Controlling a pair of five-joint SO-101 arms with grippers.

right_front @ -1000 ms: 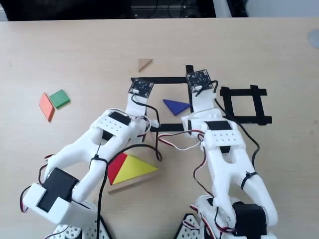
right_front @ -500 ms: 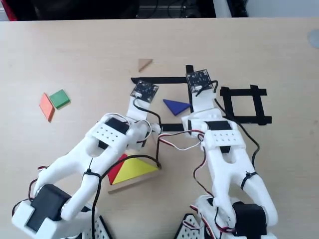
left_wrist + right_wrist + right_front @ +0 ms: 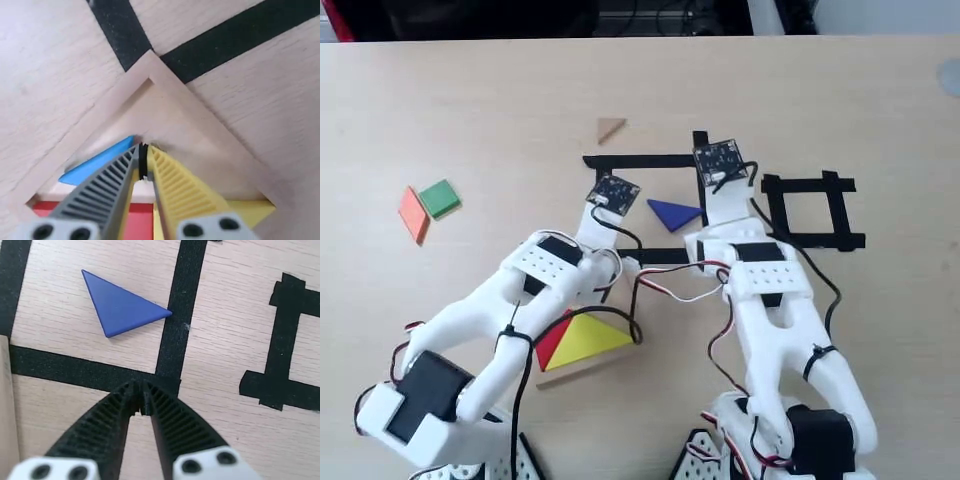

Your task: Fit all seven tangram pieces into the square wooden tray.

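Status: tray (image 3: pixel 600 358) lies on table (image 3: pixel 470 100) at 6 o'clock of tape frame (image 3: pixel 640 160), partly under L arm (image 3: pixel 520 300). In left wrist view, one tray (image 3: pixel 110 97) corner sits over the tape at a frame corner.

Tray contents:
- red piece (image 3: pixel 552 338) and yellow piece (image 3: pixel 592 335) lie flat, edge to edge, yellow at 3 o'clock of red.
- light-blue piece (image 3: pixel 95 162) lies along one rim wall, near the red piece.

L gripper (image 3: pixel 143 161): fingers together, nothing seen between tips. Position: above bare tray floor near the corner, just beside the light-blue piece.

R gripper (image 3: pixel 141 399): fingers together, no load. Position: over a black strip of the tape frame, R arm (image 3: pixel 770 290) at 5 o'clock of the frame.

Pieces outside tray:
- blue triangle (image 3: pixel 673 212) lies inside the frame, near its 3 o'clock side. One vertex touches the tape; apart from R gripper tips.
- tan triangle (image 3: pixel 610 128) lies at 12 o'clock of the frame, just outside the tape.
- green square (image 3: pixel 440 198) and orange parallelogram (image 3: pixel 413 214) touch each other, green at 2 o'clock of orange. Both lie at 10 o'clock of the tray, well apart from it.

Ref.: second tape frame (image 3: pixel 810 185) sits at 3 o'clock of the first.
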